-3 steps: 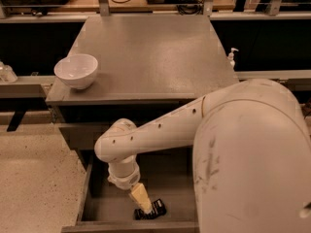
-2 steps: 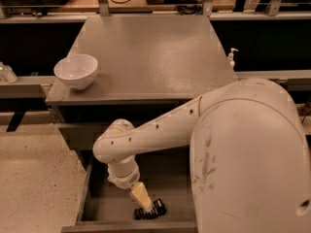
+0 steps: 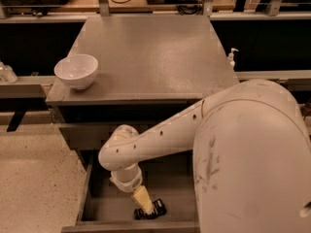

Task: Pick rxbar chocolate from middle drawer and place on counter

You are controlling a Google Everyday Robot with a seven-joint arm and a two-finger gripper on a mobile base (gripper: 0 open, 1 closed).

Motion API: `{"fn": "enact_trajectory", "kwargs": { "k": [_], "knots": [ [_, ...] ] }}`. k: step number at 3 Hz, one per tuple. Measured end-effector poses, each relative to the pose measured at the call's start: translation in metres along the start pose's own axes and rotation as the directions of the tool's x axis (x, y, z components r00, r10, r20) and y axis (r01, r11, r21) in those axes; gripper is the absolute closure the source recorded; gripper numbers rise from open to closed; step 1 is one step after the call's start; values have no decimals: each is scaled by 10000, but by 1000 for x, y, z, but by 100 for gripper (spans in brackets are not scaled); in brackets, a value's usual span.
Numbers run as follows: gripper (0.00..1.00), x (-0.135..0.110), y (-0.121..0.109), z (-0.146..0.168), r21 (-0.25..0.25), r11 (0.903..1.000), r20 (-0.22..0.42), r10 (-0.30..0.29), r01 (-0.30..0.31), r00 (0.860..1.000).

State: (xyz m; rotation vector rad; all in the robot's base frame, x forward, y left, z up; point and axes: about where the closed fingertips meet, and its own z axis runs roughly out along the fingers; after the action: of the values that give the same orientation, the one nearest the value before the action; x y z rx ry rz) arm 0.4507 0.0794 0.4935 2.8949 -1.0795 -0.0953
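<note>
Down in the deep grey wooden middle drawer (image 3: 87, 193), the small flat rxbar chocolate (image 3: 155, 209) in its black, white-lettered wrapper lies on the plain floor, close to the front edge. The smooth white arm (image 3: 160, 136) has its gripper (image 3: 144, 204) right on the bar's left end; whether the jaws are clenched I cannot tell. The bar looks light, stiffish and slick-wrapped, best pinched across its narrow width. The matte, speckled grey counter surface (image 3: 146, 57) carries a glossy white bowl (image 3: 76, 71) near its front left corner.
</note>
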Motion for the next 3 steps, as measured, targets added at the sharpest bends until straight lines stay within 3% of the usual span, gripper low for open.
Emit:
{"fn": "enact_trajectory", "kwargs": {
  "k": [1, 2, 3],
  "knots": [
    [6, 17, 1, 31, 727, 9964, -438, 465, -432, 9980],
    [32, 26, -7, 62, 1062, 9914, -459, 811, -758, 9956],
    [40, 25, -16, 77, 1241, 9898, -280, 736, -696, 9969]
  ]
}}
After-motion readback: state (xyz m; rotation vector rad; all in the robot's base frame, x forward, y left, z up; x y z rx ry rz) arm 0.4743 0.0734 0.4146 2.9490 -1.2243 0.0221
